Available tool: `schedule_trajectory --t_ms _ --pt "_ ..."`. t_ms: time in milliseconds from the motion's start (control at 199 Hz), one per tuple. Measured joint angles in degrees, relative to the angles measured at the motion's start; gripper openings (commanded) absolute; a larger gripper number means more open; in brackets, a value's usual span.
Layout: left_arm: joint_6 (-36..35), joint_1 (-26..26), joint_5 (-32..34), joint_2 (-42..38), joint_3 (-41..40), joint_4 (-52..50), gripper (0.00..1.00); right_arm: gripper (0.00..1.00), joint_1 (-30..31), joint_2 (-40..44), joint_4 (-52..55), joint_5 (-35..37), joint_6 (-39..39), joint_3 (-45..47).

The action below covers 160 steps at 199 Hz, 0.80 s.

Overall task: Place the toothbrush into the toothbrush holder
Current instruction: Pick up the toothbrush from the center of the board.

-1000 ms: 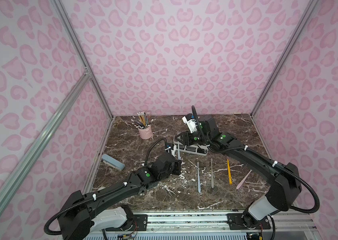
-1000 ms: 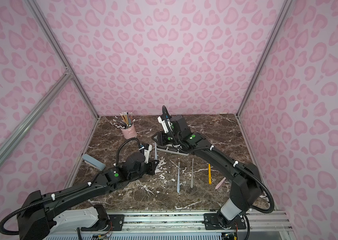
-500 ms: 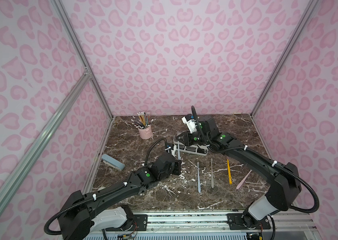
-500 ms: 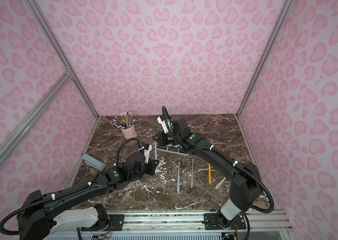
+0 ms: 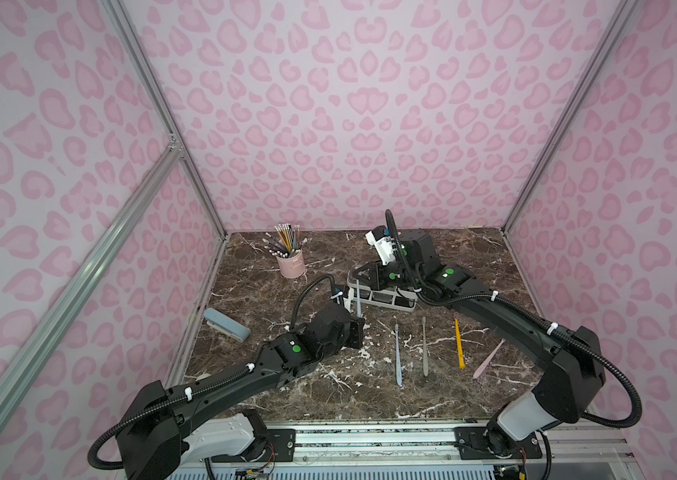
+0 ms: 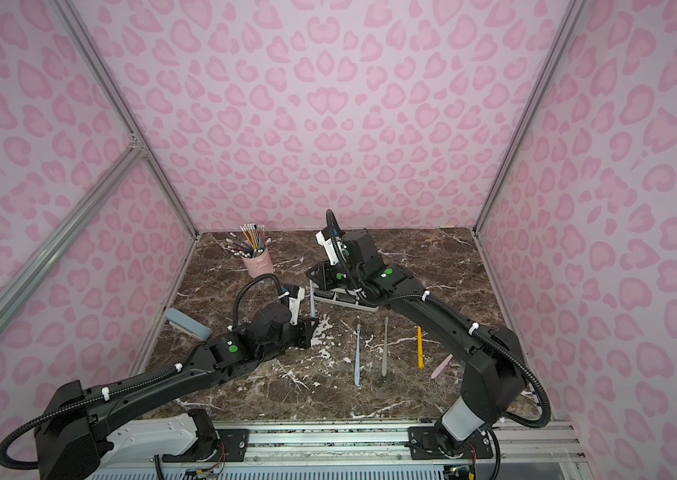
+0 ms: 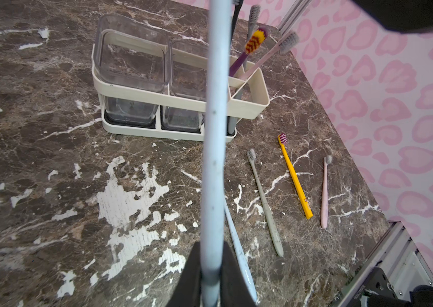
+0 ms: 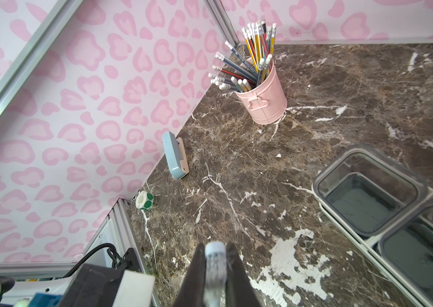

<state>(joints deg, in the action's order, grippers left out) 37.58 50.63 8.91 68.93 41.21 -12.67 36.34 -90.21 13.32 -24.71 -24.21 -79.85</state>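
Observation:
A light blue toothbrush (image 5: 357, 297) (image 6: 312, 301) (image 7: 215, 106) stands upright just in front of the toothbrush holder's left end. My left gripper (image 5: 358, 321) (image 7: 210, 265) is shut on its handle's lower end. My right gripper (image 5: 355, 279) (image 8: 215, 255) is shut on the brush's bristle end (image 8: 214, 268) from above. The toothbrush holder (image 5: 386, 305) (image 7: 183, 102) (image 8: 342, 220) is a white caddy with two clear boxes. Its slotted compartment holds several brushes, among them a purple one (image 7: 252, 42).
A pink pencil cup (image 5: 291, 264) stands at the back left and a blue-grey case (image 5: 226, 324) lies by the left wall. On the table in front lie a blue (image 5: 397, 353), a grey (image 5: 424, 349), a yellow (image 5: 458, 340) and a pink toothbrush (image 5: 490, 359).
The right gripper's jaws have closed on the top end of the toothbrush. Both arms stay almost where they were.

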Motion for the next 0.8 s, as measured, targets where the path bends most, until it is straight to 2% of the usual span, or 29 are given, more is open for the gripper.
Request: schedule_trajectory --t_ms 105,160,186,386,802 --pt "-0.02 0.00 0.11 -0.35 0.63 -0.42 0.34 0.00 -0.26 0.83 0.00 0.61 -0.02 0.00" --pt "-0.02 0.00 0.13 -0.72 1.01 -0.59 0.35 0.00 -0.48 1.46 -0.02 1.27 -0.02 0.00" --pt "-0.02 0.00 0.13 -0.94 1.14 -0.81 0.42 0.00 -0.63 1.81 0.00 1.46 -0.02 0.00" --pt "-0.07 0.00 0.37 -2.62 2.19 -2.67 0.55 0.00 -2.95 6.82 -2.19 4.76 0.04 1.73" --pt "-0.48 0.00 2.27 -4.63 6.03 -6.47 0.78 0.00 -7.30 19.23 -6.21 18.01 2.29 12.11"
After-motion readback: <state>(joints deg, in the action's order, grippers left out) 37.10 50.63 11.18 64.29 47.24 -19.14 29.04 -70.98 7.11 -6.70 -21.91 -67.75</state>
